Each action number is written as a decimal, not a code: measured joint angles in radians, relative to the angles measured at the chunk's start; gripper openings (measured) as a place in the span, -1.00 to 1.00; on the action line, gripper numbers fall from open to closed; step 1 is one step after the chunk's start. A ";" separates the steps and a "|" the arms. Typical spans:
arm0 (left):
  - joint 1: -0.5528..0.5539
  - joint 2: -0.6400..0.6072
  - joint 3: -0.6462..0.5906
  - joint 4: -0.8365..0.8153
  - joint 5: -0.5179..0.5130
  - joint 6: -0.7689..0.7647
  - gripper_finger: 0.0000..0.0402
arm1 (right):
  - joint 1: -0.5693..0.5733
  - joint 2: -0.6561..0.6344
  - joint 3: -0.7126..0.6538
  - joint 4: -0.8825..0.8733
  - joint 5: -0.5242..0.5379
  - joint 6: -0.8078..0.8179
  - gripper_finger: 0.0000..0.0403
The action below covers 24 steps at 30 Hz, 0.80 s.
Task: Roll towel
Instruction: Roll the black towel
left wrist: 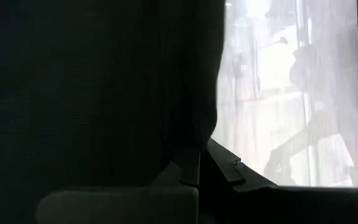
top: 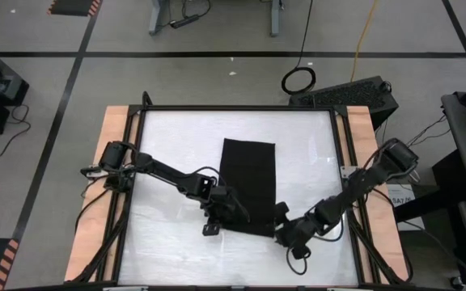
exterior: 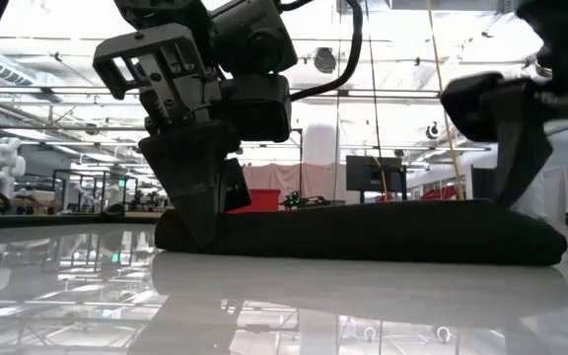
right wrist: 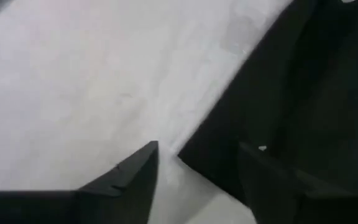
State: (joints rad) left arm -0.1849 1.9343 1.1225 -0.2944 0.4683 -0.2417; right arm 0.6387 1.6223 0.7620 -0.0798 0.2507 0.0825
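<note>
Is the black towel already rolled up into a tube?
No, only the towel's near edge is rolled up; the rest lies flat on the white table.

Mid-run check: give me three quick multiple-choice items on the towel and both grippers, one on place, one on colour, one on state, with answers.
1. Where does the towel lie on the table?
A. Near the middle
B. At the far left corner
C. Hanging off the right edge

2. What colour is the towel?
A. White
B. Black
C. Red

3. How does the right gripper stand?
A. Shut on the towel
B. Open, at the towel's near corner
C. Raised far above the table

Answers:
1 A: the high view shows it as a long strip about mid-table, with bare white surface on both sides.
2 B: it is dark against the white tabletop in every view.
3 B: the right wrist view shows its two fingers apart, with the towel's corner between them. The left gripper is shut at the towel's near edge.
</note>
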 joint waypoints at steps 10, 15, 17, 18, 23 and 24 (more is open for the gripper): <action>0.002 0.000 0.000 0.000 0.003 -0.015 -0.99 | 0.013 0.104 0.003 0.063 0.081 0.058 0.21; 0.002 0.000 0.000 0.000 0.003 -0.017 -0.98 | 0.014 0.126 0.005 0.066 0.113 0.107 -0.08; 0.002 0.000 0.000 -0.001 0.003 -0.024 -0.95 | 0.013 0.127 0.005 0.059 0.128 0.133 -0.27; 0.002 0.000 0.000 -0.001 0.003 -0.031 -0.93 | 0.012 0.128 0.005 0.053 0.132 0.144 -0.37; 0.002 0.000 0.000 -0.003 0.003 -0.035 -0.82 | 0.009 0.128 0.005 0.007 0.133 0.199 -0.91; 0.002 0.000 0.000 -0.003 0.003 -0.035 -0.80 | 0.008 0.128 0.005 0.001 0.132 0.207 -0.94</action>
State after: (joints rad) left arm -0.1825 1.9339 1.1225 -0.2974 0.4717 -0.2768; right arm 0.6468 1.7504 0.7666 -0.0790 0.3828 0.2900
